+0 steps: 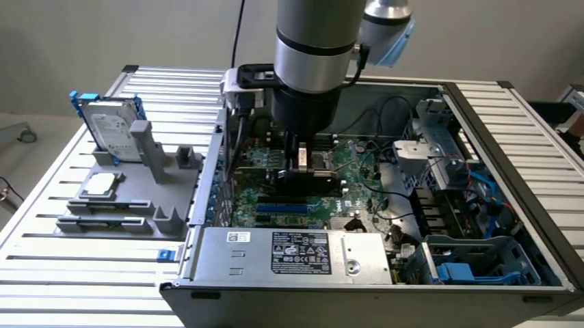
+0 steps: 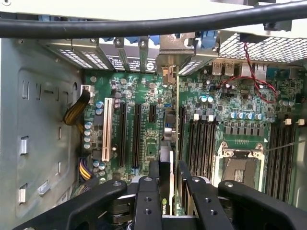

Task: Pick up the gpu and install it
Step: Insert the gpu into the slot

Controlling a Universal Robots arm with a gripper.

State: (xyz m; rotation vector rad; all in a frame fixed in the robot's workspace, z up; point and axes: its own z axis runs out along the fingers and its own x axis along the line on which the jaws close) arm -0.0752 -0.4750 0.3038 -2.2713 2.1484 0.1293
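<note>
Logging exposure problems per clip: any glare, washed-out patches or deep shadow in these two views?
Exterior view: soft even light, no glare, the computer case dimmer inside than the table. Wrist view: a washed-out pale strip beyond the black cable; the hand, shut on the gpu, is nearly black.

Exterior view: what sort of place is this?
Probably a robotics lab bench for computer assembly: an opened computer case on a slatted metal table, a hard drive racked beside it, the gripper holding the gpu inside.
</note>
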